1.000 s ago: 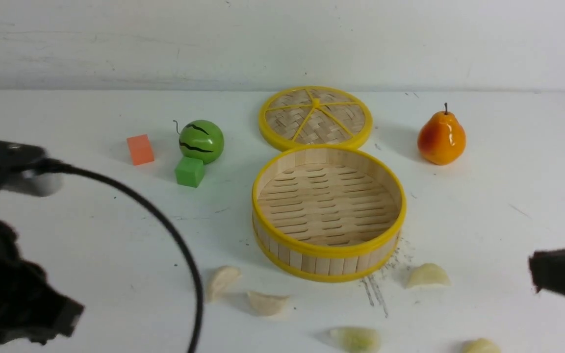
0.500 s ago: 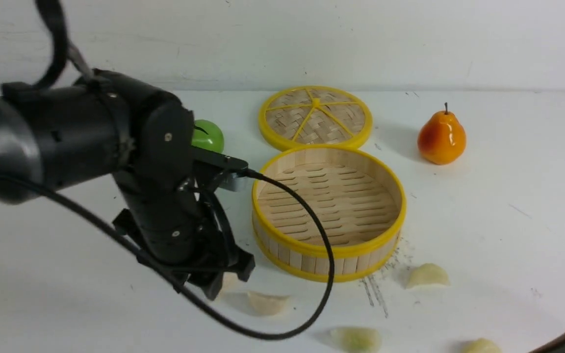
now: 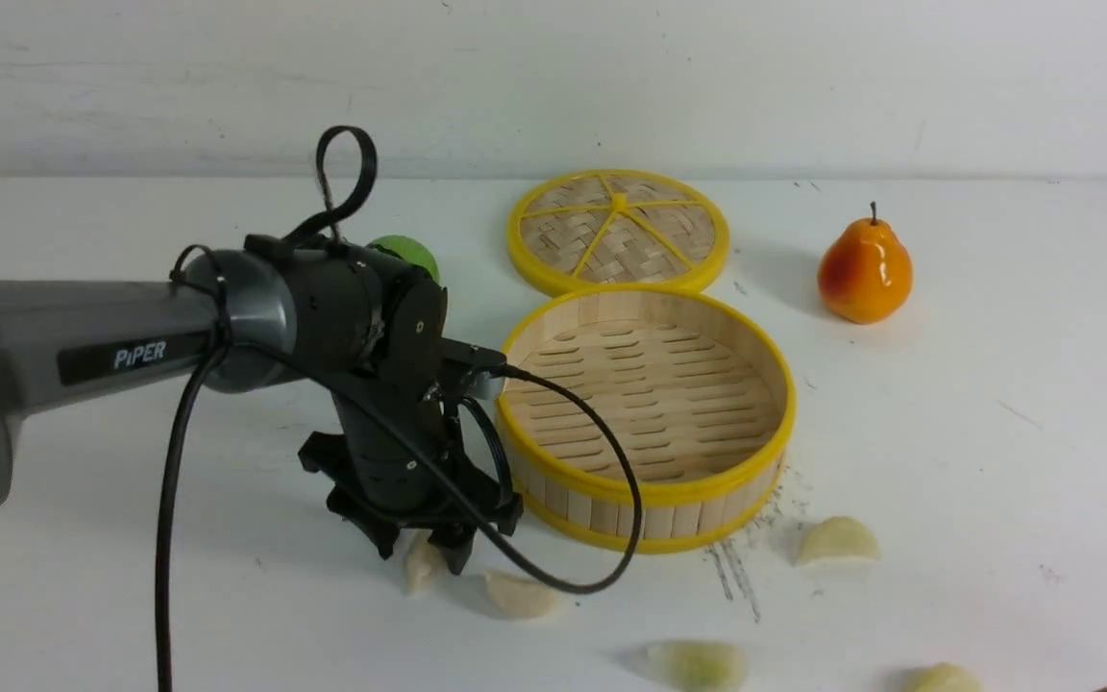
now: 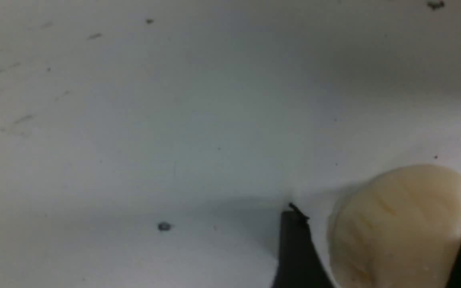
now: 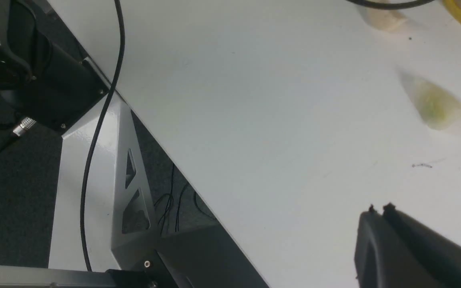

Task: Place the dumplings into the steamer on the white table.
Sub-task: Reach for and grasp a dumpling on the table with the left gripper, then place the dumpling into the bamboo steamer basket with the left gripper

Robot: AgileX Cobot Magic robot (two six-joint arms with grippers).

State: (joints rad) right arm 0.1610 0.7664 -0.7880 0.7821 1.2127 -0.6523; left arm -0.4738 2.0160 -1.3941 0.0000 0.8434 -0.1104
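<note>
The empty bamboo steamer (image 3: 645,495) stands mid-table on the white table (image 3: 947,432). Several dumplings lie in front of it. My left gripper (image 3: 422,556) points down, open, astride the leftmost dumpling (image 3: 421,569), which rests on the table. In the left wrist view that dumpling (image 4: 398,224) sits between the two black fingers (image 4: 294,252), with a gap on one side. Others: a cream dumpling (image 3: 522,594), one at the right (image 3: 837,540), a greenish one (image 3: 698,663). My right gripper (image 5: 379,209) is shut and empty, high over the table's near edge, apart from the greenish dumpling (image 5: 432,105).
The woven steamer lid (image 3: 617,231) lies behind the steamer, and an orange pear (image 3: 865,267) stands at the back right. A green ball (image 3: 409,252) peeks out behind my left arm. The left arm's cable (image 3: 602,567) loops beside the steamer wall. The table's near edge (image 5: 182,160) runs diagonally in the right wrist view.
My left arm swung in from the left, came down beside the steamer over the leftmost dumpling, and its jaws opened. The right gripper dropped out of the front view's right edge.
</note>
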